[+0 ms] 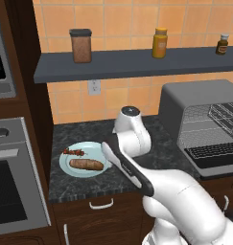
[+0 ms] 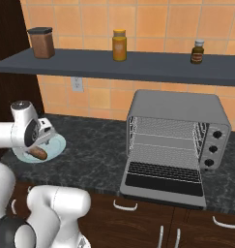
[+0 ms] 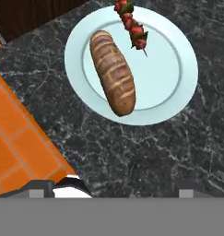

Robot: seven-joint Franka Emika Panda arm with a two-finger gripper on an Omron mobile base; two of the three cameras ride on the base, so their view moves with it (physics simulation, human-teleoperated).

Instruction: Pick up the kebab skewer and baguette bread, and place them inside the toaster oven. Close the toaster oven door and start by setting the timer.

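The baguette bread (image 3: 112, 73) lies on a pale blue plate (image 3: 178, 87), with the kebab skewer (image 3: 132, 25) beside it near the rim. My gripper (image 3: 113, 191) hangs above the plate, open, its fingertips wide apart with nothing between them. From the left base camera the plate (image 1: 70, 167) sits at the counter's left end with the baguette (image 1: 87, 164) and skewer (image 1: 74, 152) on it. The toaster oven (image 2: 177, 109) stands to the right, its door (image 2: 162, 180) folded down flat and its wire rack showing.
A dark shelf (image 2: 138, 65) above the counter carries a brown jar (image 2: 41, 42), a yellow bottle (image 2: 119, 45) and a small dark bottle (image 2: 198, 52). A built-in wall oven (image 1: 12, 191) stands left of the counter. Bare dark counter (image 2: 95, 150) lies between plate and toaster oven.
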